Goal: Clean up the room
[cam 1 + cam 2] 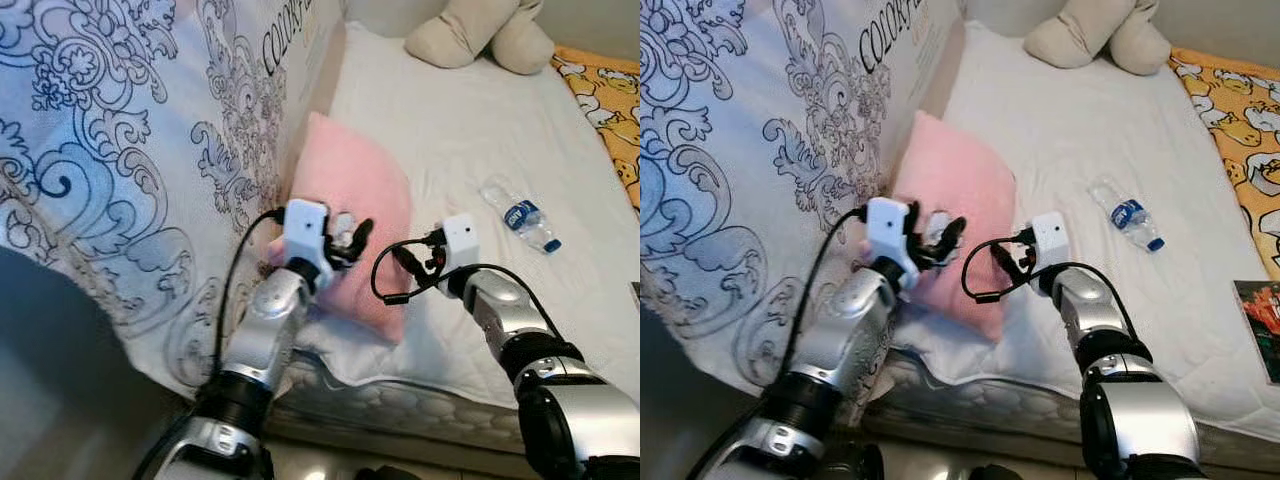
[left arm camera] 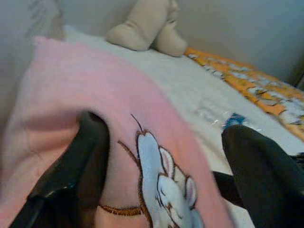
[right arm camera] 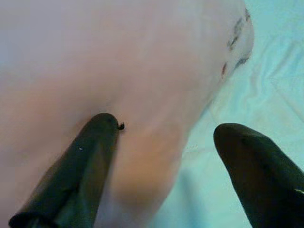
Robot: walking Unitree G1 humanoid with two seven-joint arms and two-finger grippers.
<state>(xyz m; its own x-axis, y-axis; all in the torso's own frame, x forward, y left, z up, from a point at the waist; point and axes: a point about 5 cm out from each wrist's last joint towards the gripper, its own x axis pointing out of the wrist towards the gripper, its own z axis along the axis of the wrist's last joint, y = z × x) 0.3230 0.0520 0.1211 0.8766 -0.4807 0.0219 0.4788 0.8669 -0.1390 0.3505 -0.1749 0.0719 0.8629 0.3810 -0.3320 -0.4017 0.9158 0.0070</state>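
Two end effectors flank the pink pillow [image 1: 352,215] lying at the bed's [image 1: 470,130] near edge: left end effector [image 1: 352,240] at its 9 o'clock corner, right end effector [image 1: 418,262] at 3 o'clock, both spread apart. Soft fabric could slide free if they pinch unevenly, tumbling floorward.

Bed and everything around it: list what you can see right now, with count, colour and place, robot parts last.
Pillow: 1, pink with a white rabbit picture, on the bed's left side against the patterned quilt.
Quilt: 1, white with grey swirls, piled on the left.
Water bottle: 1, clear with a blue label, lying on the white sheet to the right.
Plush toy: 1, beige, at the far end of the bed.
Blanket: 1, yellow with cartoon prints, far right.
Book: 1, colourful cover, right edge of the bed.
Bed: 1, white sheet.
Left gripper: open, on the pillow.
Right gripper: open, at the pillow's right edge.
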